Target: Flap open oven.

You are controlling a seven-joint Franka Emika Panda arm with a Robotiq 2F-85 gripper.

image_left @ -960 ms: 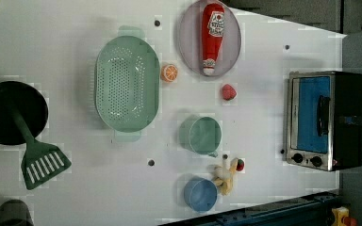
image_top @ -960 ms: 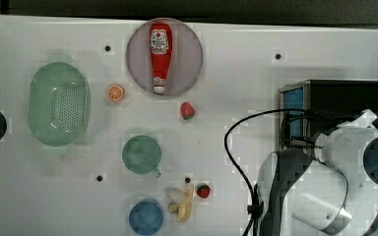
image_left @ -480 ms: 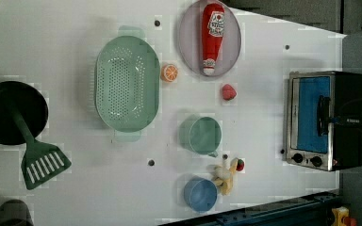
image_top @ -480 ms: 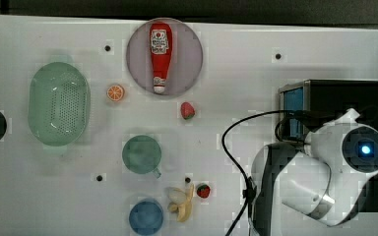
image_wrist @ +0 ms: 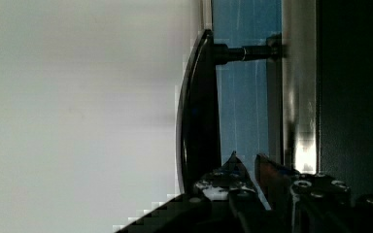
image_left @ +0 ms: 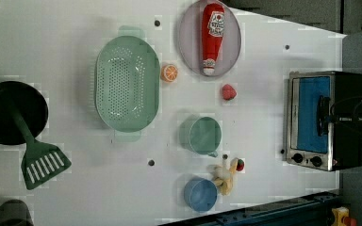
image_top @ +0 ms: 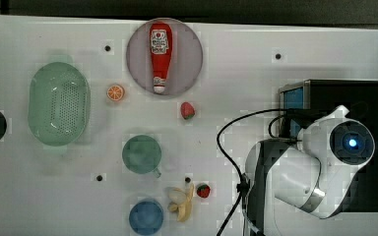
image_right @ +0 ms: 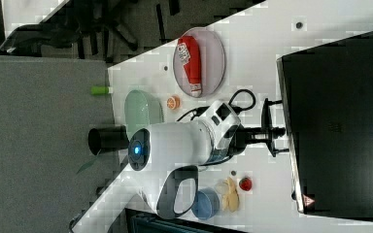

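Note:
The oven point(image_left: 311, 141) stands at the left view's right edge, its blue door shut and upright point(image_wrist: 243, 97). Its black top point(image_top: 344, 93) and its silver frame point(image_wrist: 298, 97) are also in sight. My gripper point(image_left: 326, 117) reaches from the left view's right to the middle of the black bar handle point(image_wrist: 199, 107). In the wrist view my gripper point(image_wrist: 246, 162) has its fingertips point(image_wrist: 233, 162) a narrow gap apart, just behind the bar, between it and the door. I see nothing between them. The right view has my gripper point(image_right: 271, 131) at the handle point(image_right: 267, 109).
Away from the oven lie a ketchup bottle point(image_top: 160, 54) on a plate, a green colander point(image_top: 59, 103), an orange slice point(image_top: 115, 92), strawberries point(image_top: 187, 110), a green cup point(image_top: 141, 154), a blue bowl point(image_top: 146, 216) and a banana point(image_top: 183, 201). My black cable point(image_top: 226, 147) loops over the table in front of the oven.
My arm has moved toward the oven's front, and the gripper has come in from the left view's right onto the handle. The door has stayed shut.

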